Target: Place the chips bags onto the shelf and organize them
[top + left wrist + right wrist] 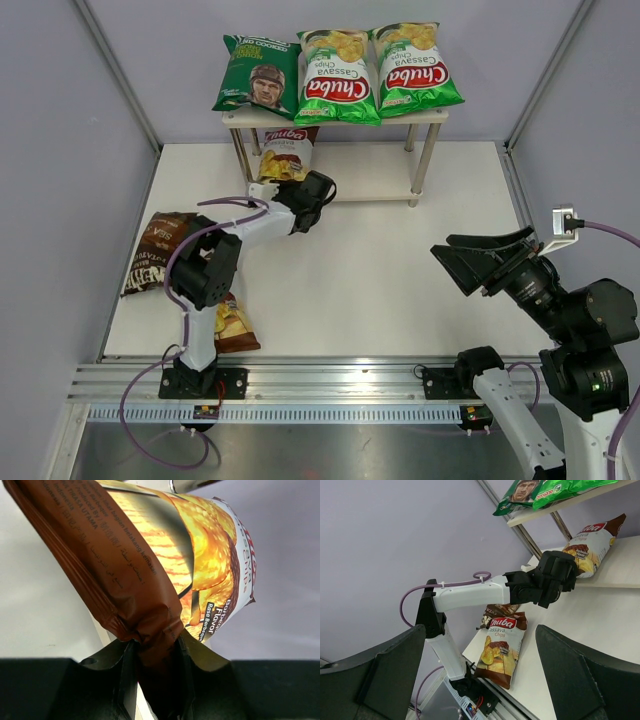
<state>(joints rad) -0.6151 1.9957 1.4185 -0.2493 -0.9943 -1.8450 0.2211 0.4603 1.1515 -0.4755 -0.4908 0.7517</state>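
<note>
The shelf point(431, 116) stands at the back. On its top board lie the dark green bag with a man's face point(257, 76) and two bright green Chuba bags point(336, 75) point(414, 67). My left gripper point(305, 193) is shut on the bottom edge of a brown-and-white Chuba bag point(286, 152), holding it at the left end of the lower board; the bag fills the left wrist view point(165, 560). A second brown-and-white Chuba bag point(502, 650) lies near the left arm's base. The dark brown Kettle bag point(157, 251) lies at the table's left edge. My right gripper point(478, 262) is open and empty.
Grey walls close in the table on the left, right and back. A metal rail point(330, 378) runs along the near edge. The lower shelf board point(385, 190) is bare to the right of the held bag.
</note>
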